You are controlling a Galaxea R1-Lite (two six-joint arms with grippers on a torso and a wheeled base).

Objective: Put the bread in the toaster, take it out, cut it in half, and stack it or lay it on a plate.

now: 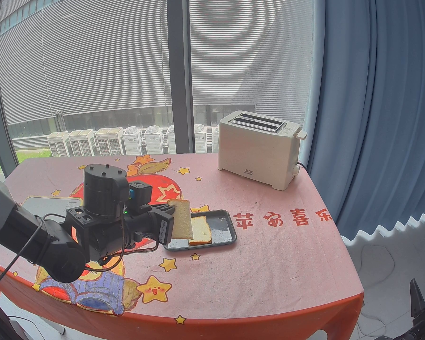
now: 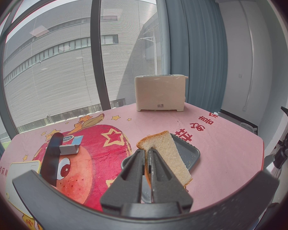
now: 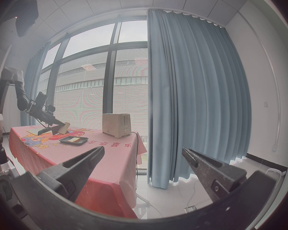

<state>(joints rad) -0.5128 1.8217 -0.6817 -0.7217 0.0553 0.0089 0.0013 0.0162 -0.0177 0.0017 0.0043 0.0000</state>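
My left arm (image 1: 47,246) is matte black, with a round motor housing (image 1: 105,185) topped by small screws, a tiny green light (image 1: 125,211) and thin black cables (image 1: 15,259). The left gripper (image 2: 146,154) and right gripper (image 3: 143,152) carry dark grey, tapering wedge fingers (image 3: 76,170).

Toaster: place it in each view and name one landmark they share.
Head view: toaster at the far right of the table, beside the blue curtain.
Left wrist view: toaster beyond the held bread slice, at the far edge.
Right wrist view: toaster on the table, by the curtain.
Shared landmark: the dark tray before it.
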